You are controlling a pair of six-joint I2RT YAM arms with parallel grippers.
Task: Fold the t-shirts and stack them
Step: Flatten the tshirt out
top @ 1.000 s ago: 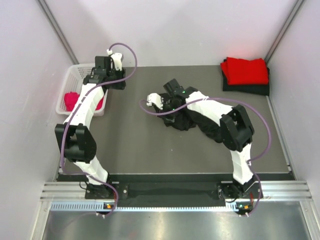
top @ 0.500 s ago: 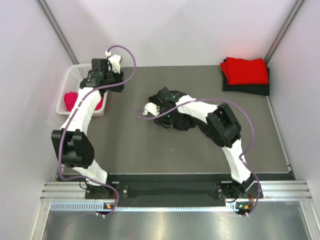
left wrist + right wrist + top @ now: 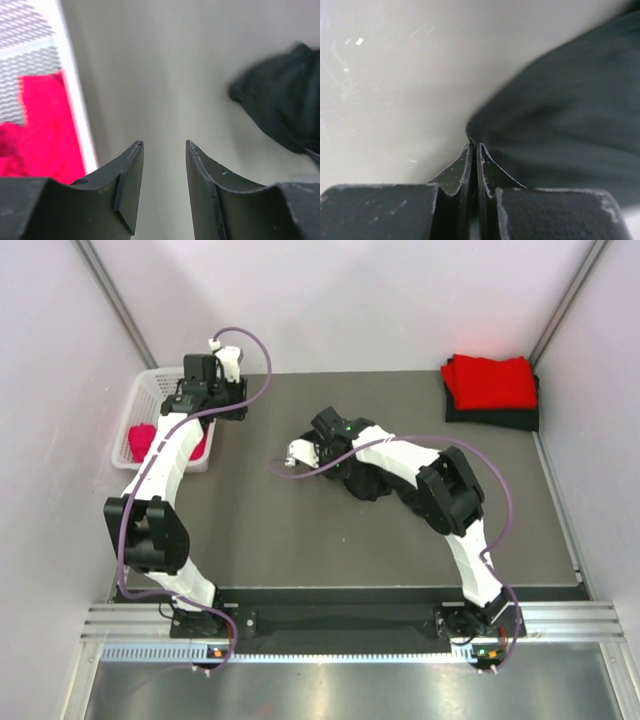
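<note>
A crumpled black t-shirt (image 3: 365, 480) lies mid-table and fills the right of the right wrist view (image 3: 560, 115). My right gripper (image 3: 330, 455) is at its left edge, jaws shut (image 3: 474, 145) on a pinch of the black cloth. My left gripper (image 3: 215, 405) hovers beside the basket, open (image 3: 164, 144), with only bare table between its fingers. The black t-shirt (image 3: 285, 105) shows off to its right. A pink-red t-shirt (image 3: 143, 440) lies bunched in the basket (image 3: 45, 125). A folded red t-shirt (image 3: 490, 380) rests on a folded black one (image 3: 500, 417) at the back right.
The white lattice basket (image 3: 150, 380) stands at the table's left edge, its rim (image 3: 80, 125) just left of my left fingers. Pale walls close in the table on the left, back and right. Purple cables loop off both wrists.
The right gripper has gone from open to shut on the black t-shirt's edge, after reaching a little leftward. The left gripper drifted slightly back and stayed open.
</note>
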